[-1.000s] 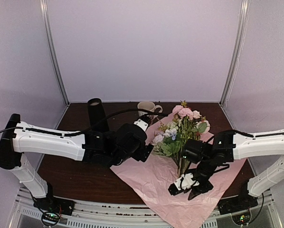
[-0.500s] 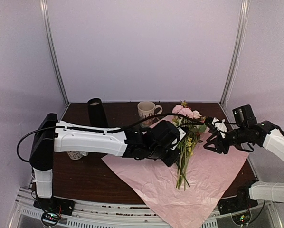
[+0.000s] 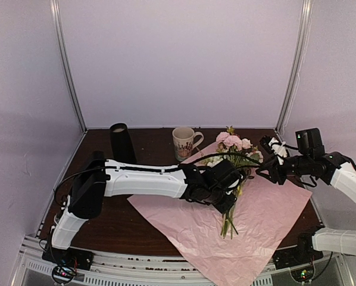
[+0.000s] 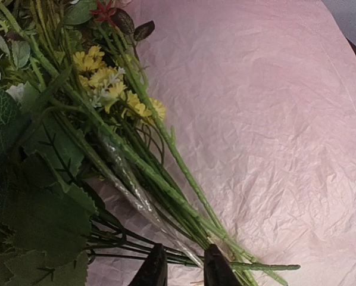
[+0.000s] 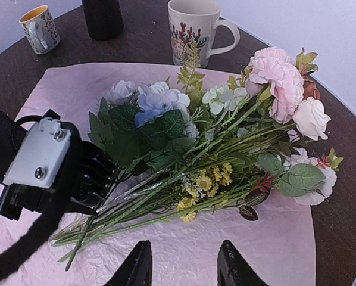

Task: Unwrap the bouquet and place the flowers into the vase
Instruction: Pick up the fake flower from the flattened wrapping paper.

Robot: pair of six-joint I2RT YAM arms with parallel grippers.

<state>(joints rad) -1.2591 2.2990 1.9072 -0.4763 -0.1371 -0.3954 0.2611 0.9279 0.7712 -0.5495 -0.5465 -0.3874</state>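
Left wrist view, bottom edge: my left pincer (image 4: 186, 269) is clenched narrow on the lower stems of the flowers (image 4: 106, 119). A few thin green stalks and a strip of clear film (image 4: 127, 176) sit between the fingers, and the rest of the bundle runs just beside the right finger. I judge the grip is taken low so the heads are left free and the stem ends can lead into the vase. Stems are smooth, stiff and plastic-looking. Leaves are broad, veined and matte.

Under them is the paper (image 4: 273, 119): pink, finely crinkled, spread flat on the desk (image 3: 100, 220). The unwrapping looks done.

Right wrist view, bottom edge: my right pincer (image 5: 187, 269) is released, fingers apart with nothing between them. It hangs above the stem side of the flowers and does not touch them, probably placed to steady the bundle if it slips.

Further up that frame the heads fan toward the right: ruffled pink, white, lavender, small yellow clusters.

Top of that frame, beyond the paper: a glossy cream mug (image 5: 193, 27) with a printed sprig, and an orange-lined mug (image 5: 40, 28) at upper left. Between them stands the vase (image 5: 103, 16), a matte black cylinder, upright and well apart from the flowers. It is narrow, so the stems must go in gathered tight.
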